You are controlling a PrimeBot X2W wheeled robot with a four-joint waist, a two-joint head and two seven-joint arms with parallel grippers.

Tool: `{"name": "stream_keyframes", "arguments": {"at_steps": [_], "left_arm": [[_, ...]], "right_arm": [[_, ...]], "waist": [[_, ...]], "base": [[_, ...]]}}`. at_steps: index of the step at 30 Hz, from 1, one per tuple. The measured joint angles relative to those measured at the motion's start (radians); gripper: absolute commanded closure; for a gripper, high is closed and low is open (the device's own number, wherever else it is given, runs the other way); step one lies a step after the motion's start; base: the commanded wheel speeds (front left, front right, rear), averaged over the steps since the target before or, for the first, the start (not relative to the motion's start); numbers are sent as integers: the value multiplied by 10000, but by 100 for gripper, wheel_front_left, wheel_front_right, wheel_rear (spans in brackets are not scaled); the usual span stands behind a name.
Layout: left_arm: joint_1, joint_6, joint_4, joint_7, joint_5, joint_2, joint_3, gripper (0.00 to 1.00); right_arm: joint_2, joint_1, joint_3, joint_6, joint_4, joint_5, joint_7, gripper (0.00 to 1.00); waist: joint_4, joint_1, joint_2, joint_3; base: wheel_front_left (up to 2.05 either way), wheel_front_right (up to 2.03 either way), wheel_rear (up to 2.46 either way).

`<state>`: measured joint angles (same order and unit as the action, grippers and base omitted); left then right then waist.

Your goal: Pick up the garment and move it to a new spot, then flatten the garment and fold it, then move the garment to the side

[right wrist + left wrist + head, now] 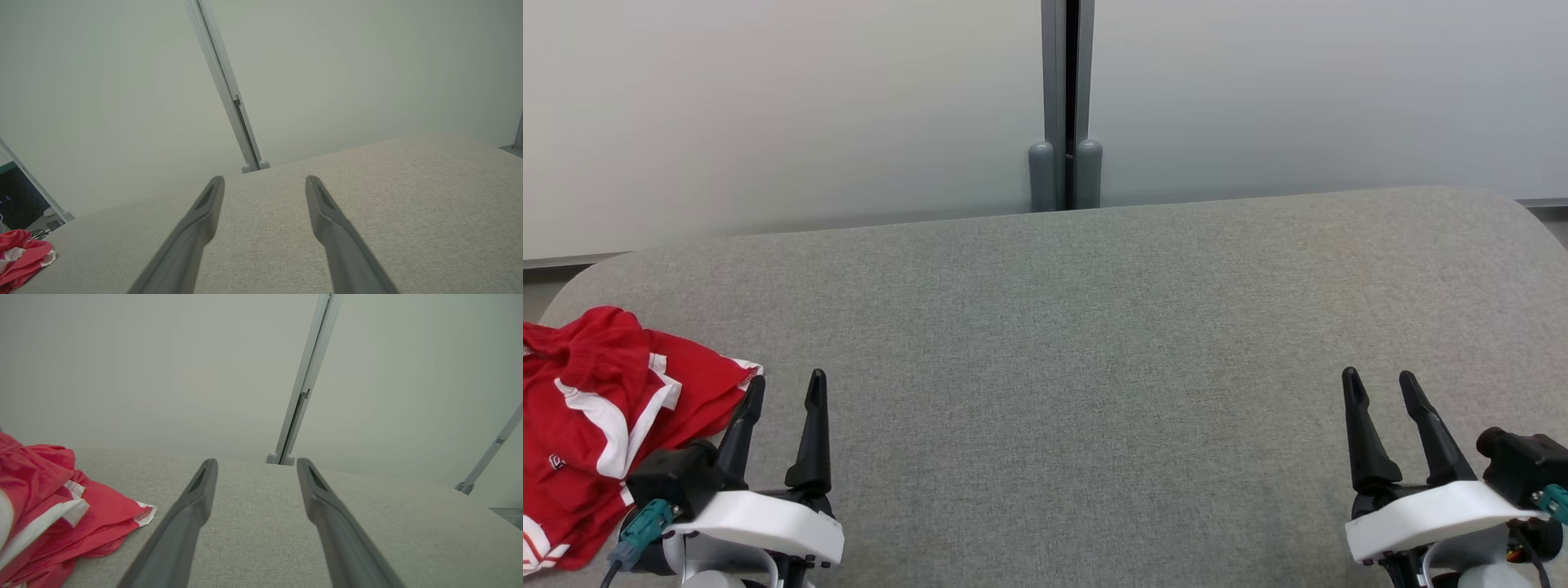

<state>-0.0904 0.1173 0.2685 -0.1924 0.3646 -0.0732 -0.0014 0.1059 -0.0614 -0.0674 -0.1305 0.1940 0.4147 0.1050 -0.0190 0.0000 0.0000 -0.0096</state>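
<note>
Grey woven cloth covers the table (1062, 327), which runs from the near edge to a pale wall (768, 106) on the far side. A grey post (1066, 106) divides the wall at far centre, and its foot meets the far edge of the table.

Garment (596, 425): red with white bands. It lies crumpled at the near left corner of the table and is cut off by the left edge of the head view.

Left gripper (786, 380): near left, just right of the garment. The left wrist view shows a thin strip of bare table between the hem and the nearer finger. The fingers are spread wide and hold nothing.

Right gripper (1380, 376): near right, well apart from the garment. The fingers are spread wide and hold nothing, with bare table between them.
</note>
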Motion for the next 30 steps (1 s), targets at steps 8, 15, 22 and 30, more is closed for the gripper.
{"name": "stream_keyframes", "arguments": {"at_steps": [8,15,22,30], "left_arm": [[1,-15,328,-192,-729,25,-2,0],[-12,-40,541,-328,-1264,44,38,0],[-65,-38,750,-458,-1664,75,54,0],[-120,-38,993,-598,-2115,127,52,0]], "right_arm": [[-98,48,-6,0,79,-677,8,0],[-130,54,-52,0,98,-1118,96,0],[-142,67,-82,0,146,-1523,130,0],[-182,122,-86,-2,198,-1854,184,0]], "waist": [[-33,0,0,-46],[-46,0,0,-88],[-44,0,0,-138],[-15,0,0,-177]], "base": [[0,0,0],[0,0,0],[0,0,0],[0,0,0]]}}
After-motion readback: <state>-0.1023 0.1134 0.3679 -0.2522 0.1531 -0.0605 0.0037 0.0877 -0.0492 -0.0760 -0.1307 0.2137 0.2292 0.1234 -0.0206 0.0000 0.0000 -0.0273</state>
